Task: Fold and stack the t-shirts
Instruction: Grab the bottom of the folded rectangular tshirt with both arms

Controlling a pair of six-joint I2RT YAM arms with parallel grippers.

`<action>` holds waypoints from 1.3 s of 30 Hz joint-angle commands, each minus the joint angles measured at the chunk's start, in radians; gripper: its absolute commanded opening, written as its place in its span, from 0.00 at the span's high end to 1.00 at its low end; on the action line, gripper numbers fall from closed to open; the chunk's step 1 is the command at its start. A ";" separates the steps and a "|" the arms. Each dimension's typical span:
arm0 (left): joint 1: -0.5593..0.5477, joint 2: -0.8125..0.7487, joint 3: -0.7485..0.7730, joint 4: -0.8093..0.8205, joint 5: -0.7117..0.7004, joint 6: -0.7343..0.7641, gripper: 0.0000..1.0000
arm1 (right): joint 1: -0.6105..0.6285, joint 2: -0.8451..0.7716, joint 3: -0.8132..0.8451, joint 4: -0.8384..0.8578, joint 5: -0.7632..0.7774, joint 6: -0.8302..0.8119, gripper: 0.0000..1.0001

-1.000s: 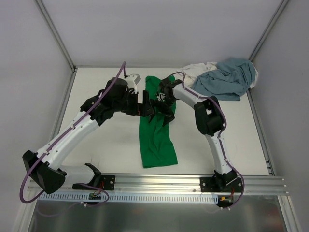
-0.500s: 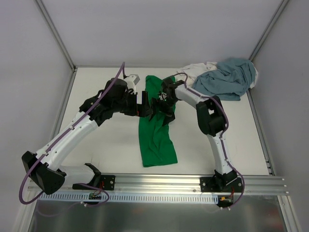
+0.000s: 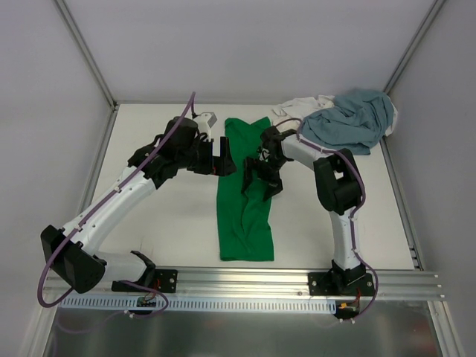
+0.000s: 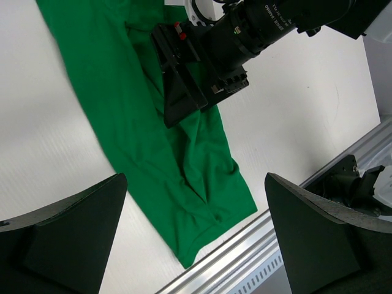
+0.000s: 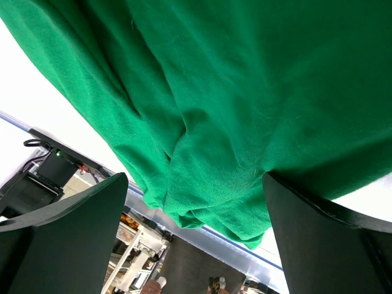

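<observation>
Currently, the left gripper (image 3: pixel 222 158) stands at the left edge of the green shirt (image 3: pixel 242 216), beside its far half. Its jaws are spread wide and hold nothing.

The green shirt lies mid-table (image 3: pixel 163 223) as a long narrow strip running from the far side toward the arm bases. Its near half carries creases.

The right gripper (image 3: pixel 262 182) sits low over the strip's right edge, about halfway along. Its jaws are likewise spread. The right wrist view shows cloth between the fingers (image 5: pixel 61 239), but nothing is pinched.

The white shirt (image 3: pixel 301 110) and the blue shirt (image 3: pixel 353 119) lie crumpled together in the far right corner, touching, with the blue one partly on top.

Handling, as judged:
- The cloth is light, limp and not fragile. It will sag and bunch if lifted at one point.
- Layers may slide apart, so each pinch should catch all of them.
- Suitable hold points are the two corners of one short end, one per gripper, so that the strip folds over flat.
</observation>
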 commanded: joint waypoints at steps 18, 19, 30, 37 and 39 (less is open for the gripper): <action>0.045 0.069 0.010 0.070 0.078 0.016 0.01 | 0.076 -0.159 0.526 -0.371 0.711 -0.203 0.01; 0.045 0.070 0.010 0.071 0.076 0.013 0.01 | 0.085 -0.145 0.537 -0.369 0.742 -0.203 0.00; 0.047 0.090 0.072 -0.018 0.048 0.067 0.01 | 0.190 0.252 0.697 -0.378 0.783 -0.056 0.00; 0.045 0.066 0.027 -0.025 0.073 0.081 0.01 | 0.187 0.255 0.600 -0.311 0.706 0.021 0.01; 0.048 0.066 0.024 -0.027 0.084 0.089 0.01 | 0.185 0.254 0.589 -0.298 0.692 0.039 0.00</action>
